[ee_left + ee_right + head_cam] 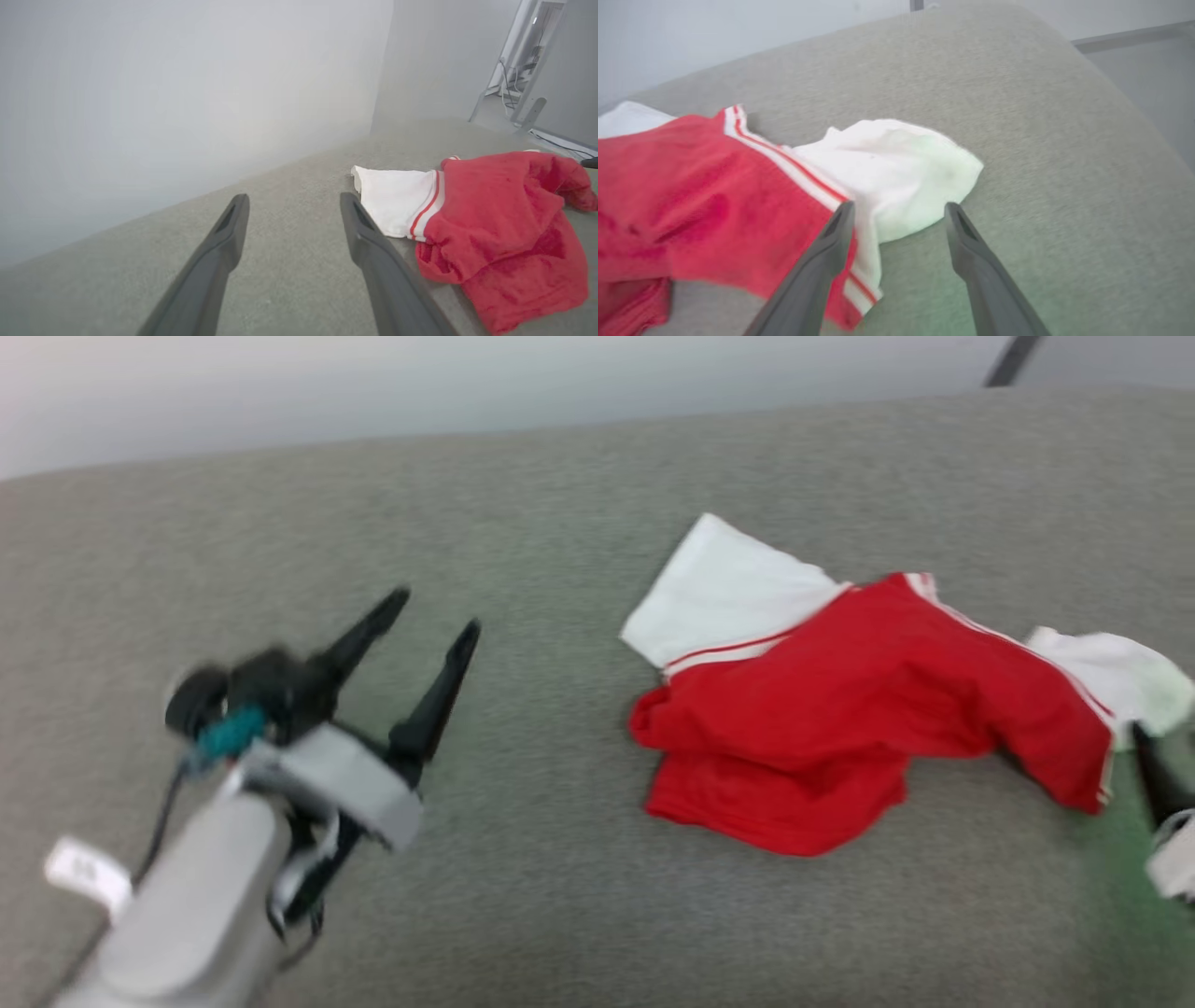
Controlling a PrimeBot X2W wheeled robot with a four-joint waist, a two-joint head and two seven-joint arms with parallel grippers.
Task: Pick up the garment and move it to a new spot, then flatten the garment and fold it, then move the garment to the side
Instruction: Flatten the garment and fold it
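The garment [868, 709], a red jersey with white sleeves and striped trim, lies crumpled on the grey cushioned surface [560, 504] right of centre. My left gripper [439, 611] hovers open well to the left of it, nothing between its fingers; in the left wrist view the left gripper [292, 207] points past the garment's [495, 224] white sleeve. My right gripper [899, 212] stands open over the garment's [714, 196] other white sleeve, its fingers apart with the sleeve's edge between them. One right fingertip [1153, 775] shows at the head view's right edge.
A pale wall [187, 93] rises behind the grey surface. The surface's far edge [1111, 79] drops off to the right in the right wrist view. A stand with cables [528, 84] is beyond the far corner.
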